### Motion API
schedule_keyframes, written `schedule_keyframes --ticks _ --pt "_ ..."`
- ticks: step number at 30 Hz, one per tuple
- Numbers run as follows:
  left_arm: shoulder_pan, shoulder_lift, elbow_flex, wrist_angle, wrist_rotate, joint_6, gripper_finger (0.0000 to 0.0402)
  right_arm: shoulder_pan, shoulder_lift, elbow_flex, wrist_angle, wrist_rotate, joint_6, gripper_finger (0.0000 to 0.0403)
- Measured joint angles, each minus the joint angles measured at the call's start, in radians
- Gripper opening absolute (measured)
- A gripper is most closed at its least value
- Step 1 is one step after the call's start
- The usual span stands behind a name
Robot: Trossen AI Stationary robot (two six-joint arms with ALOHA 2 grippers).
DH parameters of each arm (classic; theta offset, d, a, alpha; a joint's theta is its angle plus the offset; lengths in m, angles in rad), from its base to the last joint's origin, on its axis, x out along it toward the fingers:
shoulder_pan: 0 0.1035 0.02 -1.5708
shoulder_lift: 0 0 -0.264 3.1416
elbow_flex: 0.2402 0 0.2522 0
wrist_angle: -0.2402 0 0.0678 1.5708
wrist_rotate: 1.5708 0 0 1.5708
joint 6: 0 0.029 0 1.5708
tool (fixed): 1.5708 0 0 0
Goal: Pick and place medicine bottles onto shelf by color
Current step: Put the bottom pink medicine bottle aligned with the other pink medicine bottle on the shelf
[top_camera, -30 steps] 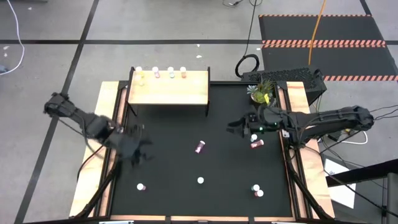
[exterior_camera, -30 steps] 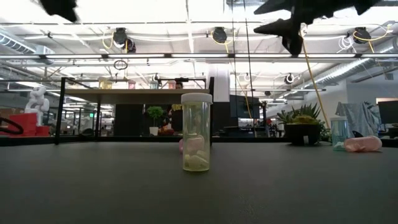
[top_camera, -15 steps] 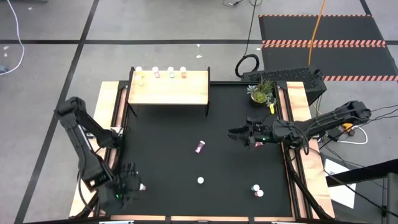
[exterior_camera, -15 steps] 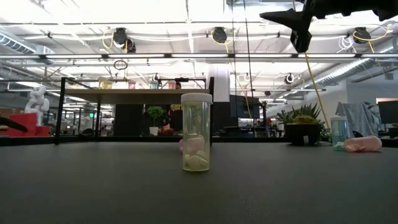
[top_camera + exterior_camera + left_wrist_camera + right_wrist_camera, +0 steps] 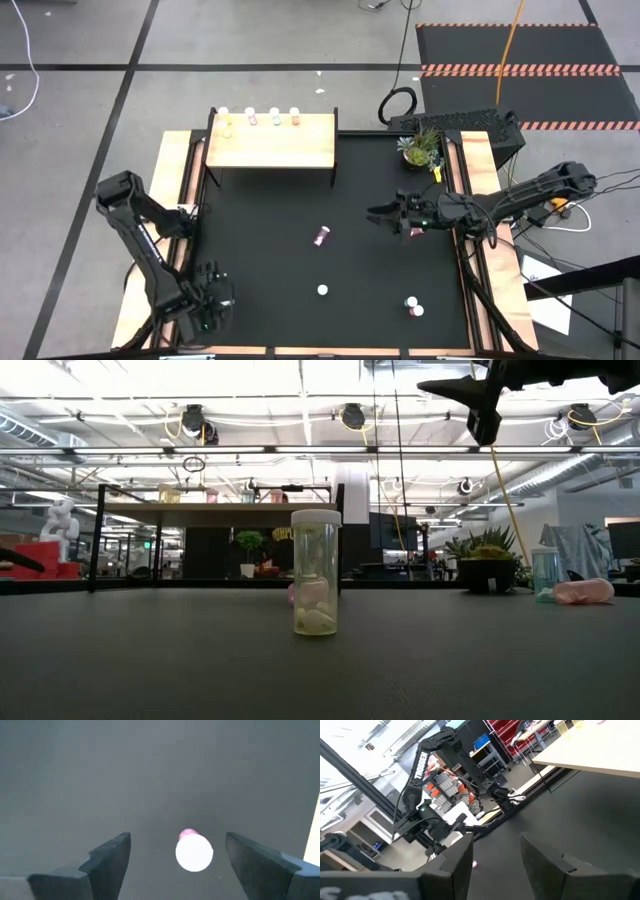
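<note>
My left gripper (image 5: 175, 865) hangs spread wide directly over a pink bottle (image 5: 193, 851) standing upright at the table's near left corner (only its white cap faces me). Its long axis is vertical, so I judge a straight descent brackets it.
</note>
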Motion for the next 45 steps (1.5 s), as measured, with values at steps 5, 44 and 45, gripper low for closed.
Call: schedule_keyframes --ticks 5,44,45 --pt "-0.02 -0.026 -0.062 0.123 0.001 -0.014 0.0324 0.022 0.0 0.0 0.0 0.0 0.006 0.0155" --pt "0.07 -0.146 -0.082 0.071 0.031 0.001 0.0126 0.042 0.0 0.0 0.044 0.056 -0.009 0.0155" --pt "0.098 -0.168 -0.074 0.043 0.031 0.017 0.0126 0.04 0.0 0.0 0.044 0.056 -0.012 0.0155"
